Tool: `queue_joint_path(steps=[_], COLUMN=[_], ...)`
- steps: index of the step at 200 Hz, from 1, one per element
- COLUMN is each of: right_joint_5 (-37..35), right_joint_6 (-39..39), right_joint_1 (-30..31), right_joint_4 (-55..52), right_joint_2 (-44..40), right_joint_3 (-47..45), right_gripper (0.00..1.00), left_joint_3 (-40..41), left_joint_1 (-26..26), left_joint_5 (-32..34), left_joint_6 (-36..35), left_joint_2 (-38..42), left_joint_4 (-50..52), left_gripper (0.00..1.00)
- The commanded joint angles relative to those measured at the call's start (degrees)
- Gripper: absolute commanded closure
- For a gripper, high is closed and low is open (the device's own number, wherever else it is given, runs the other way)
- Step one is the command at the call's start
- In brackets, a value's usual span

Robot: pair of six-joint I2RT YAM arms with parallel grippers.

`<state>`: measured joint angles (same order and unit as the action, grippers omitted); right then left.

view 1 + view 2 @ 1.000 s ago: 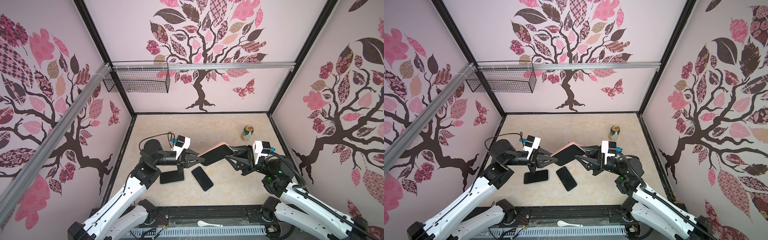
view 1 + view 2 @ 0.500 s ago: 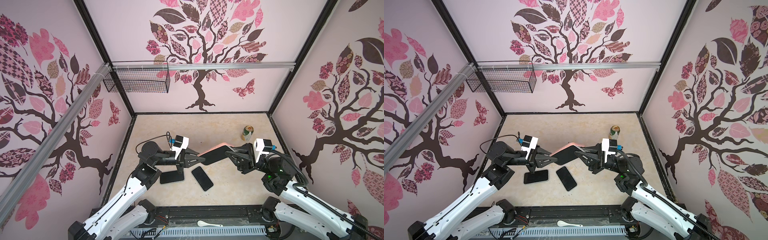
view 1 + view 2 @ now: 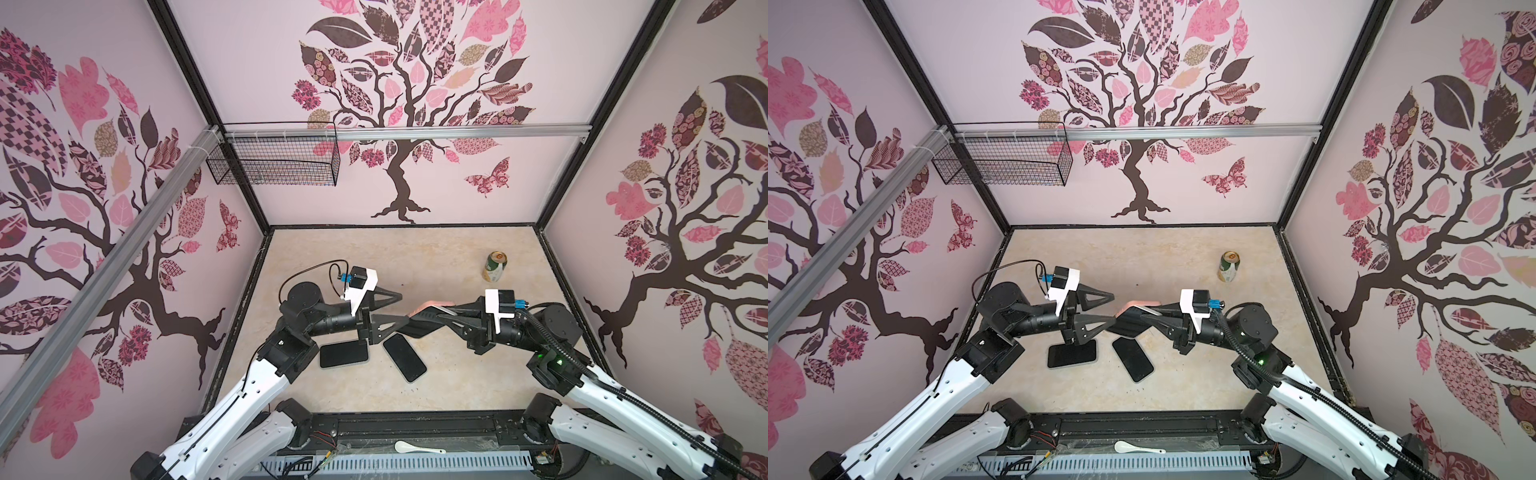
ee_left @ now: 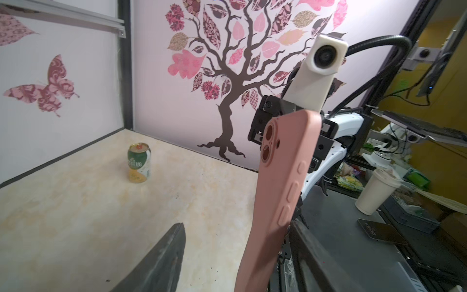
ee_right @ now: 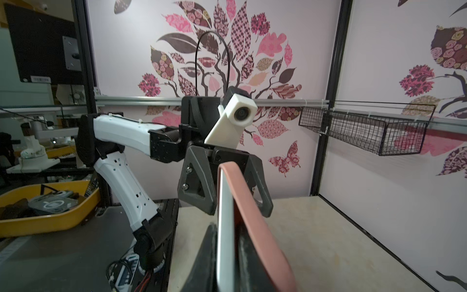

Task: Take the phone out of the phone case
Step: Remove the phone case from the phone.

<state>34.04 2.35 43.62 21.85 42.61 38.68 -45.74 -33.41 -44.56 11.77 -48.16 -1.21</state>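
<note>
1. The left arm [image 3: 249,386] and right arm [image 3: 602,390] rise from the near edge with elbows bent, wrists facing each other above the surface [image 3: 415,257].
2. The right gripper [image 3: 446,313] is clenched on the phone, with one finger between it and the pink case [image 4: 285,177], holding both in the air between the arms.
3. The left gripper [image 3: 404,308] is released, with its fingers spread on either side of the case's far end.
4. The phone [image 5: 223,227] sits inside the case only at the far end, and the case is peeled back at the right gripper's end.

The whole surface [image 3: 436,257] is seen from high above its 6 o'clock edge in both top views. The wrist views are aimed closely at each other across the phone case [image 4: 283,177].
</note>
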Motion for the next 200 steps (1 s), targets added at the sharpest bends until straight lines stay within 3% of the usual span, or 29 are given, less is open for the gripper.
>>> queue_joint_path(steps=[1,35,61,105,152,200], right_joint_5=[-4.59,-8.99,-8.63,-6.36,-7.82,-7.85], right_joint_6=[16.45,24.46,31.49,41.70,48.56,50.23], right_joint_1=[0.27,0.20,0.17,0.19,0.16,0.18], right_joint_4=[-13.82,-16.38,-17.49,-16.50,-22.17,-23.13], right_joint_2=[-1.41,-0.55,1.10,4.10,9.34,10.44], right_joint_3=[4.39,3.49,3.53,3.35,7.69,8.04], right_gripper=[1.00,1.00,1.00,1.00,1.00,1.00], left_joint_3=[-4.34,-7.46,-8.28,-8.18,-13.33,-17.98], left_joint_1=[0.18,0.16,0.11,0.10,-0.69,-10.26], left_joint_5=[5.84,7.20,7.18,6.03,7.12,22.69], left_joint_6=[-3.54,-4.91,-5.00,-3.71,-8.14,-16.18], left_joint_2=[0.99,-1.03,-2.11,-4.24,-8.72,-12.06], left_joint_4=[8.90,13.86,14.25,12.72,21.23,29.36], left_gripper=[0.24,0.15,0.15,0.29,0.31,0.31])
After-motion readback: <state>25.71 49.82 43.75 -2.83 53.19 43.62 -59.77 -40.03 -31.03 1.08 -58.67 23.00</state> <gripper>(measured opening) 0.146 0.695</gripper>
